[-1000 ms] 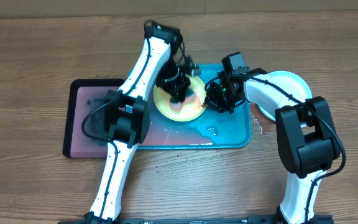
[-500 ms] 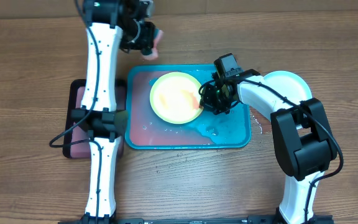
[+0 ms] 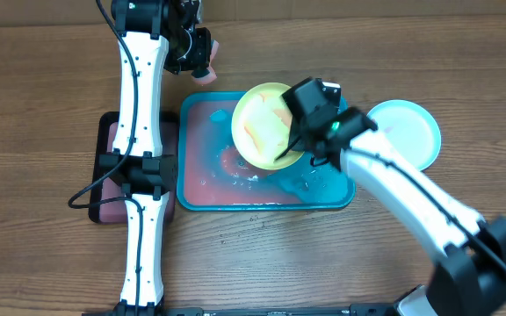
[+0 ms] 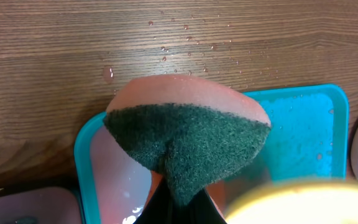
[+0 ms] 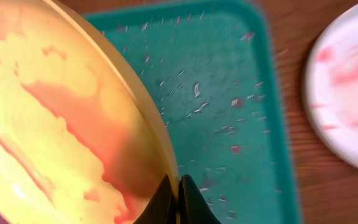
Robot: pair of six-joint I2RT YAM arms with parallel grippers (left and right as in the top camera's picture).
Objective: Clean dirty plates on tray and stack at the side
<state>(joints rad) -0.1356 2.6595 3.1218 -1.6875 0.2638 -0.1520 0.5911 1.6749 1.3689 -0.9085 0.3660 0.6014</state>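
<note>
Right gripper: jaws pinch the rim of the lime-green plate, which hangs tilted above the tray — red smears across its face, so not clean. Left gripper: jaws clamp the folded sponge, held over the counter just past the tray's far edge. A pale plate, pink-streaked, lies on the counter right of the tray. Step in hand, I judge: lifting and turning the plate. To do it well — keep the sponge clear of the plate, hold the thin rim grip firm, and let drips fall over the tray.
</note>
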